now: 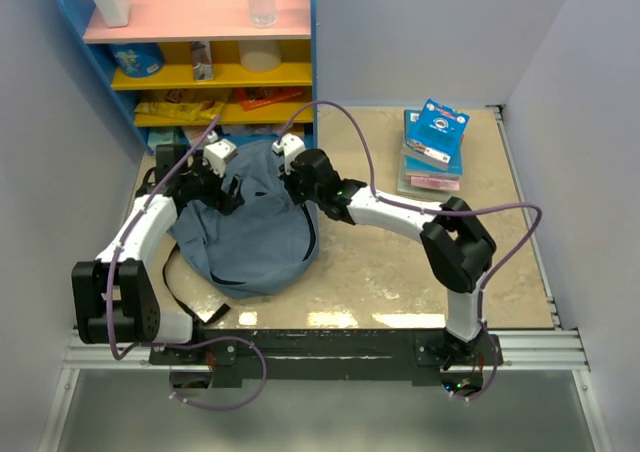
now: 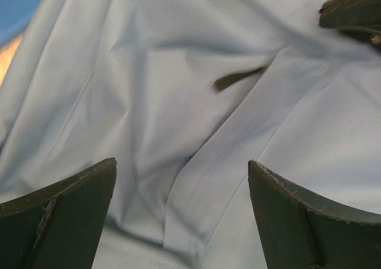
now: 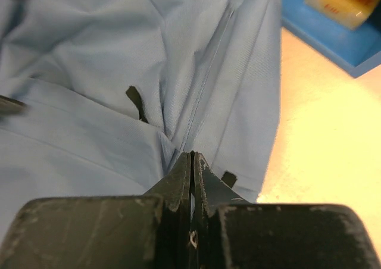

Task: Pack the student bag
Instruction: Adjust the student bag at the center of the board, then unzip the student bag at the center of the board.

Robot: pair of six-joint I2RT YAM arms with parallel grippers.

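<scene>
— Bag spot first: where is the student bag [image 1: 250,237]?
— It lies flat on the table [image 1: 400,282], over on the left. Both arms reach to its far end, near the shelf [image 1: 200,72].
— What are the grippers doing?
— The right gripper [image 3: 191,156] is squeezed tight and seems to pinch a fold of blue cloth by a seam. The left gripper [image 2: 181,162] is wide open above the cloth and holds nothing.
— How do they do this well?
— I think the left one should go down, pinch its own fold, then both lift slowly so nothing slips.
</scene>
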